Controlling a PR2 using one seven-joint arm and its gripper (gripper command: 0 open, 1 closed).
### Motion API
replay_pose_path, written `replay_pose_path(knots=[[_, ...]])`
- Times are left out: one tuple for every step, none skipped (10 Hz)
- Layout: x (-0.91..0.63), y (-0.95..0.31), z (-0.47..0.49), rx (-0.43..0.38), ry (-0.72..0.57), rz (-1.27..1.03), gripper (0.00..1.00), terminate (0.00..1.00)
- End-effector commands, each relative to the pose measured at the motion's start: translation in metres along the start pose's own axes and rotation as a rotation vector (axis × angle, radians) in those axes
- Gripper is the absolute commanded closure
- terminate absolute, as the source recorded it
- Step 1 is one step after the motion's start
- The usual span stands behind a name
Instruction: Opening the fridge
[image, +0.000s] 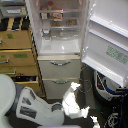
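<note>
One exterior view; high, looking down close at the fridge (60, 45) front

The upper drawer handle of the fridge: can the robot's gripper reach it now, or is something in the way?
Probably yes. The gripper hangs just right of the lower drawer, and nothing shows between it and the upper drawer handle; the open fridge door swings off to the exterior view's right.

- fridge (60, 62): smooth cream-white shell, looks like painted metal, slight sheen
- its open door (107, 42): glossy white plastic lining inside
- cabinet (17, 52): tan wood, matt
- robot (30, 107): smooth white plastic shells, grey panels, kinda satin finish
</note>
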Motion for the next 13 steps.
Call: replay_pose_path(knots=[[-0.238,0.170,-0.113,0.017,0.039,0.482,0.00,0.00],[-0.258,0.173,-0.128,0.029,0.048,0.511,0.00,0.00],[-0.281,0.176,-0.141,0.026,0.047,0.545,0.00,0.00],[-0.313,0.184,-0.149,0.004,0.017,0.602,0.00,0.00],[-0.339,0.190,-0.154,-0.002,-0.027,0.651,0.00,0.00],[-0.364,0.191,-0.160,0.016,-0.046,0.692,0.00,0.00],[-0.399,0.185,-0.173,0.053,-0.040,0.730,0.00,0.00],[-0.419,0.181,-0.184,0.070,-0.036,0.764,0.00,0.00],[-0.429,0.178,-0.192,0.060,-0.043,0.792,0.00,0.00],[-0.441,0.175,-0.201,0.040,-0.065,0.828,0.00,0.00],[-0.450,0.179,-0.205,0.041,-0.085,0.848,0.00,0.00],[-0.452,0.181,-0.207,0.045,-0.098,0.849,0.00,0.00],[-0.447,0.186,-0.223,0.089,-0.126,0.868,0.00,1.00]])
